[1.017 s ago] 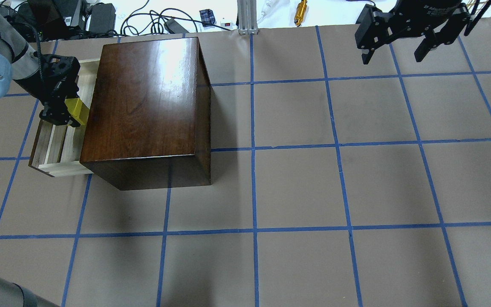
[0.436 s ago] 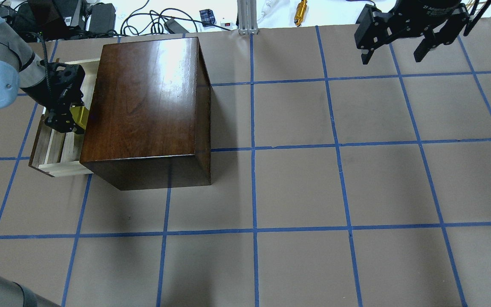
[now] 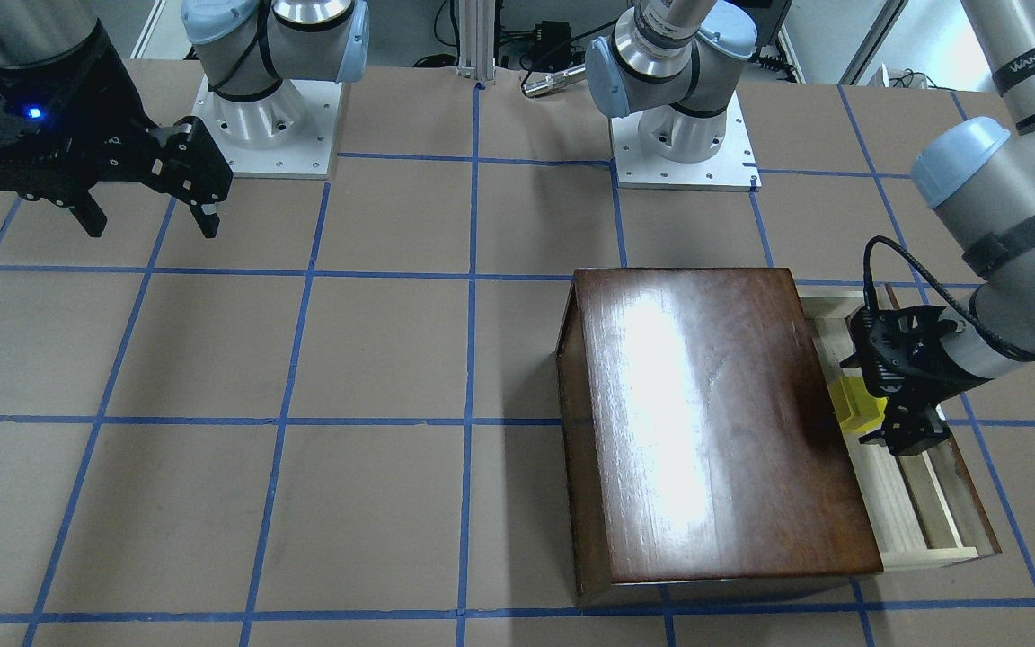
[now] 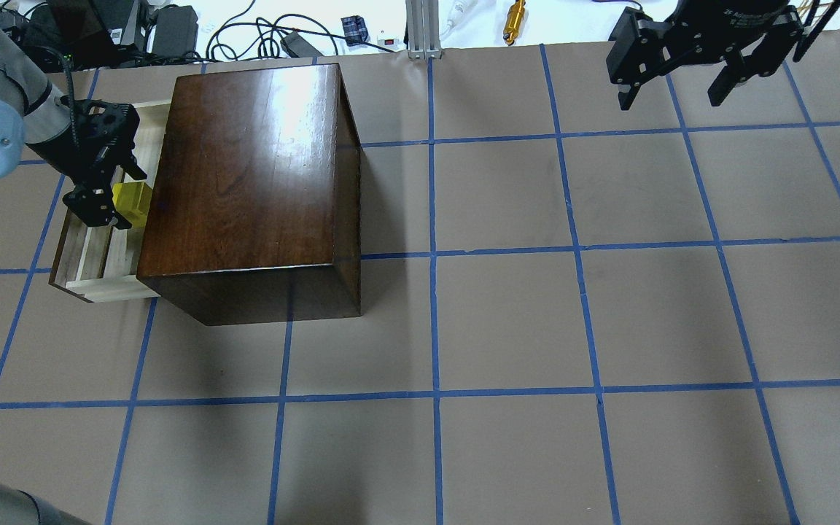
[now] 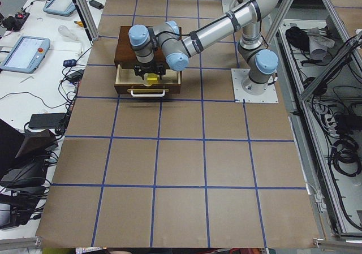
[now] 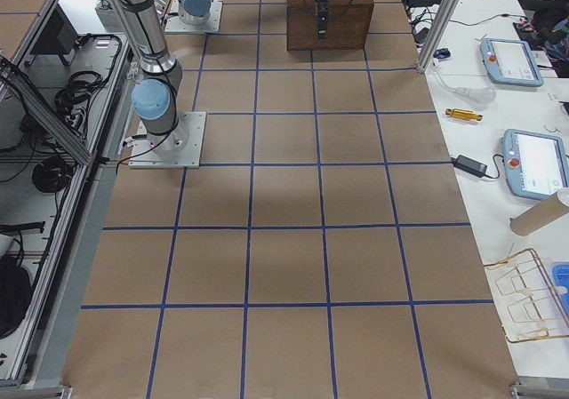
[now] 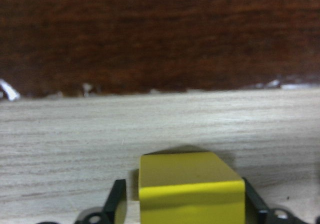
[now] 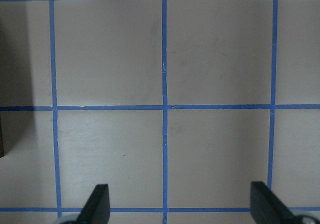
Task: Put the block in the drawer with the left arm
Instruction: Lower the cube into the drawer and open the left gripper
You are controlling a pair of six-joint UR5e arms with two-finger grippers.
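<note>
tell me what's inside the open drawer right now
The block rests on the drawer's pale floor, between the left gripper's jaws, with a gap showing on one side. The drawer's inner part runs under the cabinet, so anything there is hidden.

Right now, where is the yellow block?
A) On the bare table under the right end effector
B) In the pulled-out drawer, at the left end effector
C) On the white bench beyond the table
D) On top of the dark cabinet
B: the block lies on the pale floor of the pulled-out drawer, framed by the left end effector, beside the cabinet.
</note>
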